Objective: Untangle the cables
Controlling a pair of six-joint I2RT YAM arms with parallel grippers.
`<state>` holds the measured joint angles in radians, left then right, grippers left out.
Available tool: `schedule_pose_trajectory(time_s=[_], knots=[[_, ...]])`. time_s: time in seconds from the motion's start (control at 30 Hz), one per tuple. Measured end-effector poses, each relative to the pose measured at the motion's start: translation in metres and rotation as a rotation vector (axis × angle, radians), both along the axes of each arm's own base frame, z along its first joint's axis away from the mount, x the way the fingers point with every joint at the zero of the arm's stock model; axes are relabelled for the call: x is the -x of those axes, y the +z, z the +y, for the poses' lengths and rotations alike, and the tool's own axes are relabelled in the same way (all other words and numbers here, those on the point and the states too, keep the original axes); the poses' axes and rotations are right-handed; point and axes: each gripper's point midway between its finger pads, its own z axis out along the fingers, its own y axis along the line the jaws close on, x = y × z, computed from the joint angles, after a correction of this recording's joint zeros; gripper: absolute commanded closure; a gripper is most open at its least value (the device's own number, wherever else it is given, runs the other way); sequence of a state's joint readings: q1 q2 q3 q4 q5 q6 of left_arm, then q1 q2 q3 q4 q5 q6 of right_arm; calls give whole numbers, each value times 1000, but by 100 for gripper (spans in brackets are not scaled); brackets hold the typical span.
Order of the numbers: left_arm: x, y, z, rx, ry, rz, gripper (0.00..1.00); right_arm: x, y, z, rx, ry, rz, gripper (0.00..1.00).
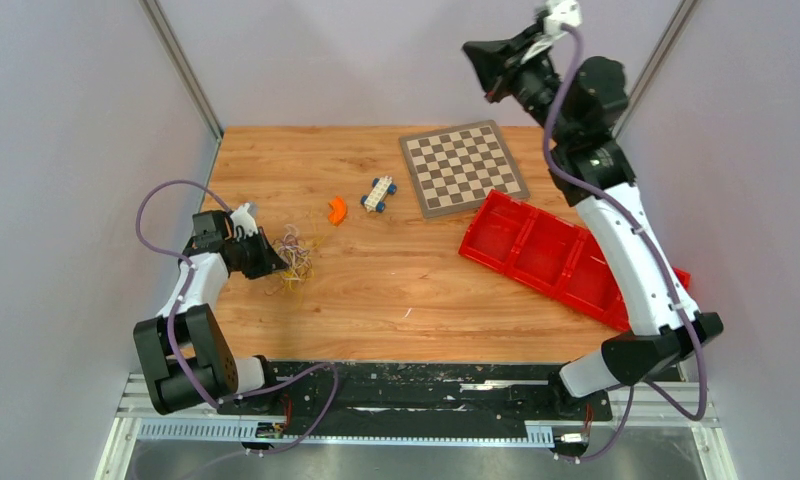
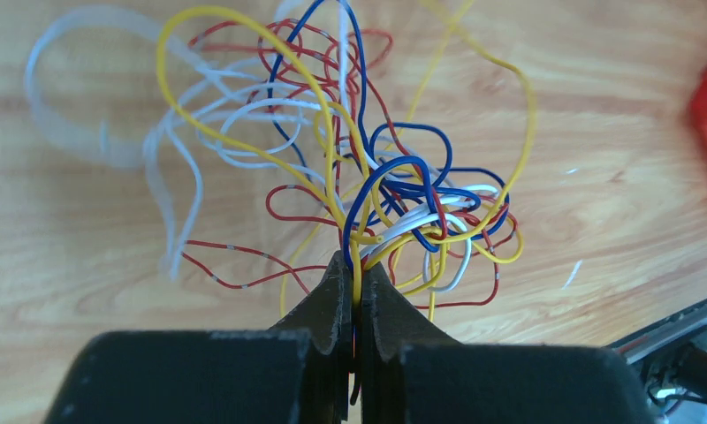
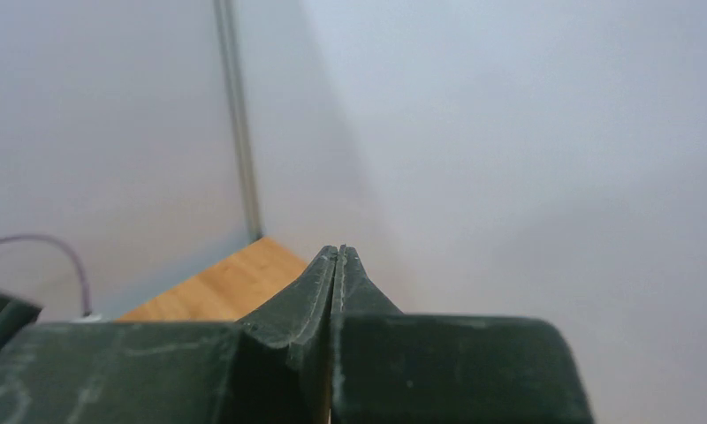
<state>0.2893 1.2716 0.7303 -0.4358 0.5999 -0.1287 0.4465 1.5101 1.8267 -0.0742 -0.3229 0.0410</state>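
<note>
The cables (image 2: 368, 168) are a knotted bunch of thin wires, yellow, red, blue and white, lying on the wooden table; in the top view the cables (image 1: 292, 257) sit at the left side. My left gripper (image 2: 357, 263) is down at the near edge of the bunch, shut on a yellow wire and a blue one that run between its jaws. In the top view the left gripper (image 1: 268, 259) touches the bunch's left side. My right gripper (image 3: 339, 250) is shut on nothing, raised high at the back right (image 1: 479, 52) and facing the wall.
An orange piece (image 1: 337, 209) and a small toy car (image 1: 378, 193) lie mid-table. A chessboard (image 1: 462, 167) lies at the back. A red divided tray (image 1: 546, 255) sits on the right, under the right arm. Booth walls stand close on both sides.
</note>
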Motion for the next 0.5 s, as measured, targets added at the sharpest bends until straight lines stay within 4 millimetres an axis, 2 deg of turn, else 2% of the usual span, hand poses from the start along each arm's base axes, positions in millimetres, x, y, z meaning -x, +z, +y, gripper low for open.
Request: schedule_pose_trajectory(time_s=[0.07, 0.13, 0.2, 0.23, 0.27, 0.3, 0.33, 0.4, 0.47, 0.5], knots=[[11, -15, 7, -22, 11, 77, 100, 3, 28, -31, -30, -76, -67, 100], [18, -21, 7, -28, -5, 117, 100, 14, 48, -50, -45, -110, -121, 98], [20, -18, 4, -19, -44, 120, 100, 27, 58, -55, -33, -82, -152, 77], [20, -14, 1, -9, -71, 109, 100, 35, 55, -50, -8, -38, -159, 61], [20, -6, -4, 13, -108, 92, 100, 41, 47, -44, 17, 11, -150, 37], [20, 1, -9, 35, -142, 72, 100, 46, 31, -34, 49, 74, -129, 25], [19, 9, -13, 56, -174, 52, 100, 50, 13, -26, 74, 127, -93, 18], [18, 28, -24, 102, -243, 7, 100, 56, -38, -3, 141, 239, -3, 14], [20, 45, -35, 129, -310, -36, 100, 62, -103, 22, 214, 341, 121, 13], [22, 54, -41, 133, -341, -59, 100, 68, -145, 39, 262, 401, 207, 13]])
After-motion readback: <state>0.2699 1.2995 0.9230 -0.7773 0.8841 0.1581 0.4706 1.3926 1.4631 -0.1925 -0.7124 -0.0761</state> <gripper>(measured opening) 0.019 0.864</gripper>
